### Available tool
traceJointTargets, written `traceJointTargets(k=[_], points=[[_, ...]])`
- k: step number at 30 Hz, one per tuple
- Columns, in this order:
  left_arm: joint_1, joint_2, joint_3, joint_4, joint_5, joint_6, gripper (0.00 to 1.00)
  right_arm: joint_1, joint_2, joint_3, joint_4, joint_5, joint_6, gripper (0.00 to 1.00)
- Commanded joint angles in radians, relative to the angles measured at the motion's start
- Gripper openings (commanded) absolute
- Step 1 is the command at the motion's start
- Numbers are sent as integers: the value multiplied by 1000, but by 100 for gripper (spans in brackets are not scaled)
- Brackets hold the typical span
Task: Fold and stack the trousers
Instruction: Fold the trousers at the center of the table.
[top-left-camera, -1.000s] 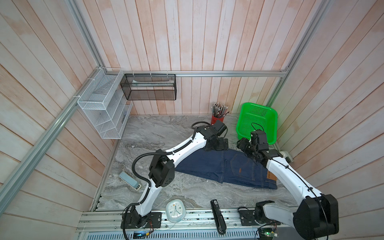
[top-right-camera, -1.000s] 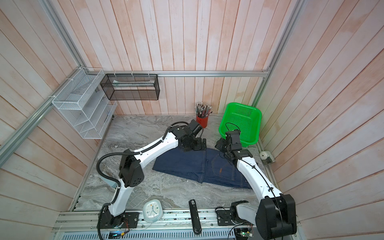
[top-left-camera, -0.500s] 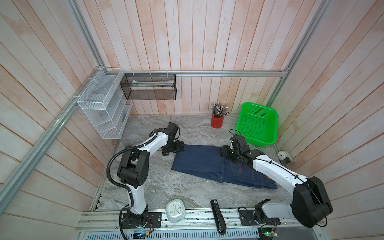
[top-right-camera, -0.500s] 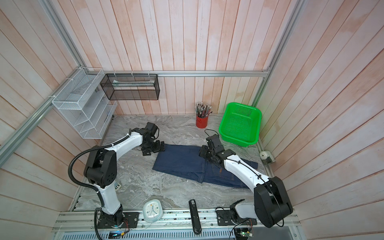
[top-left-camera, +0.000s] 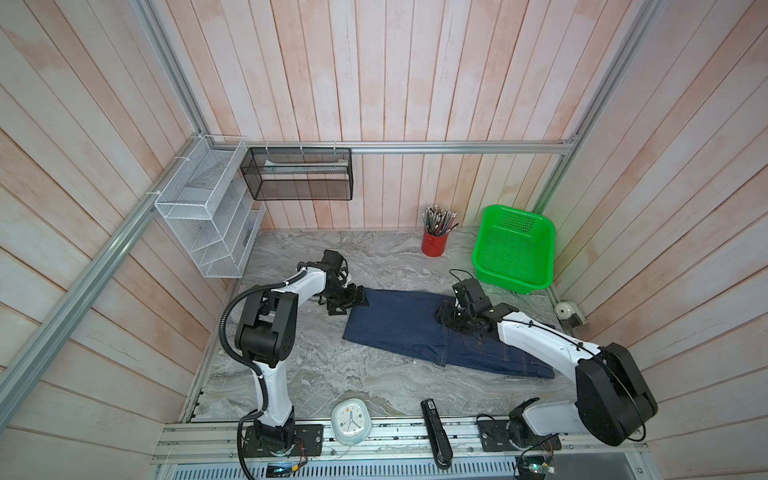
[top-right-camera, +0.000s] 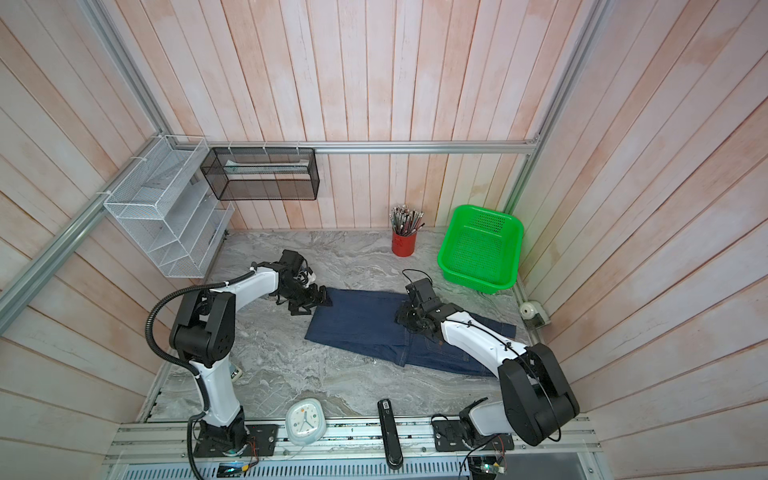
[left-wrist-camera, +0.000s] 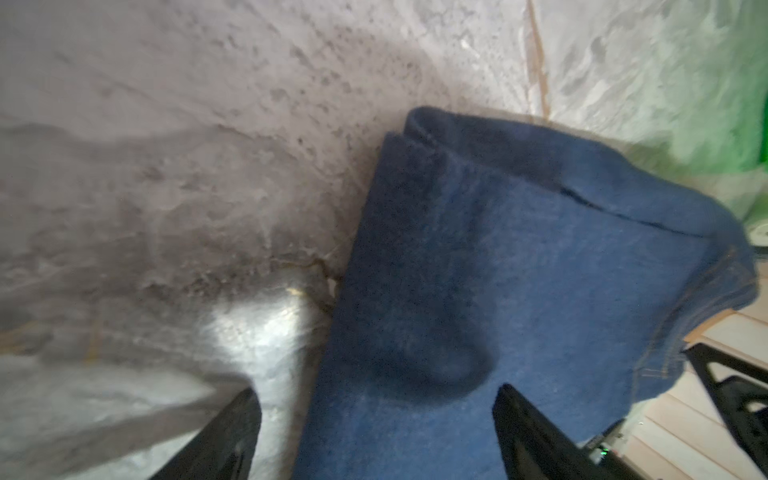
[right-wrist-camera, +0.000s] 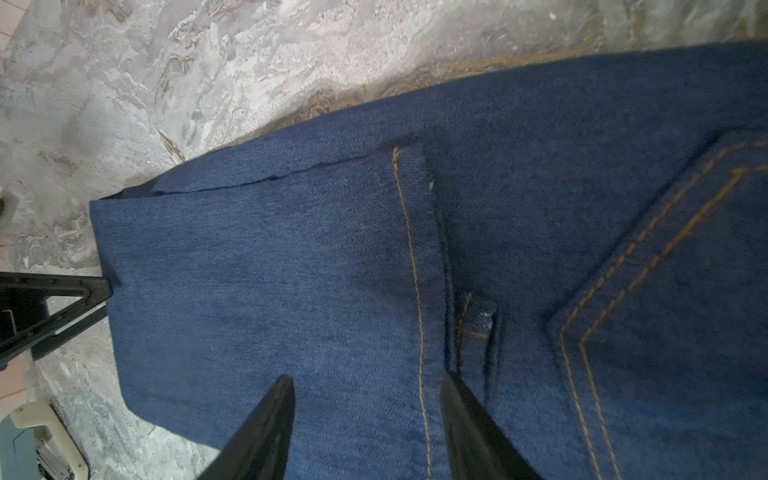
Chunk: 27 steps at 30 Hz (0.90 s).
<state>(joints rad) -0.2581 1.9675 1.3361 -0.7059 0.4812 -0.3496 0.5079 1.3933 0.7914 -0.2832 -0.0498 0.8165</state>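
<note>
Marbled surface is overlaid with folded trousers. Left hand and right hand are seen with fingers parted at the denim

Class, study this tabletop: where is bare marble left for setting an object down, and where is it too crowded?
Free: the wide strip of marble between the jeans and the front clock and stapler; also the back patch between the rack and cup. Crowded: the right side, with jeans, right arm and basket.
</note>
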Motion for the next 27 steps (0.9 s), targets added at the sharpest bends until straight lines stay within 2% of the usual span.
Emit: traceJointTargets(k=[1,3,7,8,10,11,13,18,27], points=[[2,59,-29,18,80,32,84,4,15,-3,5,10,8,58],[2,67,-32,19,100,40,76,4,21,-3,4,10,6,58],[3,67,-38,11,133,48,46,4,28,-6,3,10,6,58],[3,60,-39,6,132,48,44,4,29,-7,3,10,8,58],[4,39,-37,-6,122,48,28,3,29,-7,6,10,10,58],[5,24,-33,-15,106,46,24,4,30,-5,6,11,9,58],[10,-8,-14,-60,39,43,0,4,32,1,3,10,8,58],[30,-86,43,-192,-165,48,0,26,61,23,0,4,0,57],[81,-182,70,-326,-372,59,0,127,182,91,10,-23,16,57]])
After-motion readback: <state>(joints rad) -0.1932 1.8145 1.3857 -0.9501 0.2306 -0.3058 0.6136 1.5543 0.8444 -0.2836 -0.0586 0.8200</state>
